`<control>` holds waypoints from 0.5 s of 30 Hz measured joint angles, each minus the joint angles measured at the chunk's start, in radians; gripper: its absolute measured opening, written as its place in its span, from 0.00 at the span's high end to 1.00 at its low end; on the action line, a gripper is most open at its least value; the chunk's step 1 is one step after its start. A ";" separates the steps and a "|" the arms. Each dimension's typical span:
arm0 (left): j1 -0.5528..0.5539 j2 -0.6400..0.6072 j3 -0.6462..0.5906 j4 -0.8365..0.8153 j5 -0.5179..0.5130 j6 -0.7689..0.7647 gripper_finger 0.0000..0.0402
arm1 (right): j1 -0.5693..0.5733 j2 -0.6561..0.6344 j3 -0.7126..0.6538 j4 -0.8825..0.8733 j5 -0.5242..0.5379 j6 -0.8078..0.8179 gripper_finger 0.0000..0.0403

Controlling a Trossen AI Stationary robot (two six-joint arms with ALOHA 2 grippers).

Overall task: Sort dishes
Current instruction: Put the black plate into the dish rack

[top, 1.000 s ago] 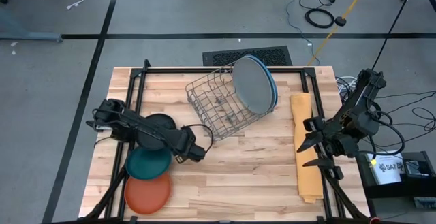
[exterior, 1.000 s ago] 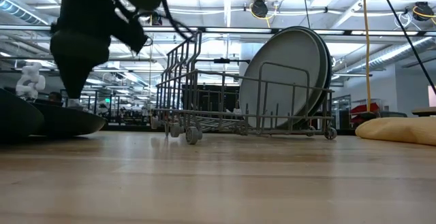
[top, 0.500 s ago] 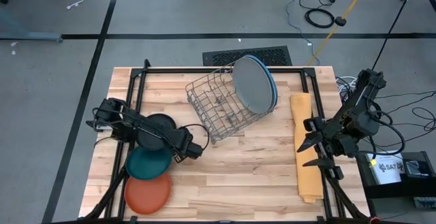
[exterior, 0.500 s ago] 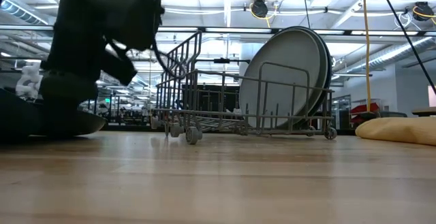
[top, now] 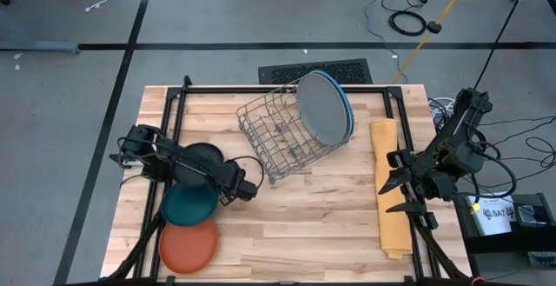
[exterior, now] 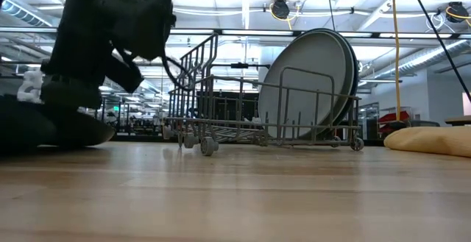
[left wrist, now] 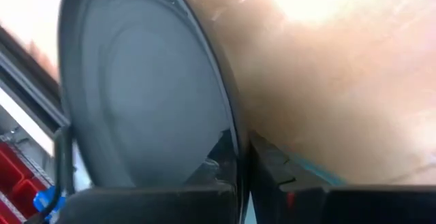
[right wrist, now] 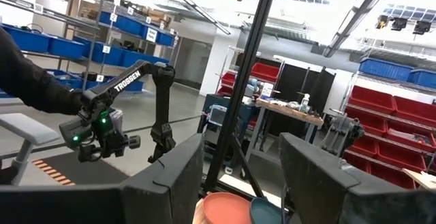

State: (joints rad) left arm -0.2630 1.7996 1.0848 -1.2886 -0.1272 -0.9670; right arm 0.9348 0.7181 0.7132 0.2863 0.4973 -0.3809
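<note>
The black plate [top: 198, 157] lies at the table's left, next to the teal plate [top: 187, 208]. The orange plate [top: 188, 245] lies nearer the front edge. My left gripper [top: 229, 187] reaches over the black plate and is shut on its rim [left wrist: 231, 132]. Three large plates, a grey one [top: 320, 110] in front and blue ones behind, stand on edge in the wire rack [top: 274, 138]. My right gripper [top: 396, 182] hangs open over the yellow cloth [top: 388, 225], holding nothing. My left gripper pinches the black plate's rim [left wrist: 231, 132] between its two fingers, on the edge toward the rack. One finger [left wrist: 218, 157] is on the plate's upper face and the other [left wrist: 269, 166] is under it. Whether that edge is lifted off the table, I cannot tell.
The wire rack [exterior: 221, 117] stands at the table's far middle, tilted, with the large plates [exterior: 313, 80] leaning in its right end. The folded cloth [exterior: 430, 139] runs along the right edge. Bare wood lies between rack and front edge.
My left gripper has gone down and a little toward the table's left, onto the black plate's edge. It now has the rim between its fingers.
</note>
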 joint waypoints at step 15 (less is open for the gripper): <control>-0.059 -0.105 0.458 -0.118 -0.097 0.006 0.99 | 0.000 0.000 0.000 -0.008 0.000 -0.002 0.54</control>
State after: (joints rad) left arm -0.3225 1.6946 1.5429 -1.4064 -0.2247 -0.9606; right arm 0.9348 0.7181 0.7132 0.2784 0.4970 -0.3826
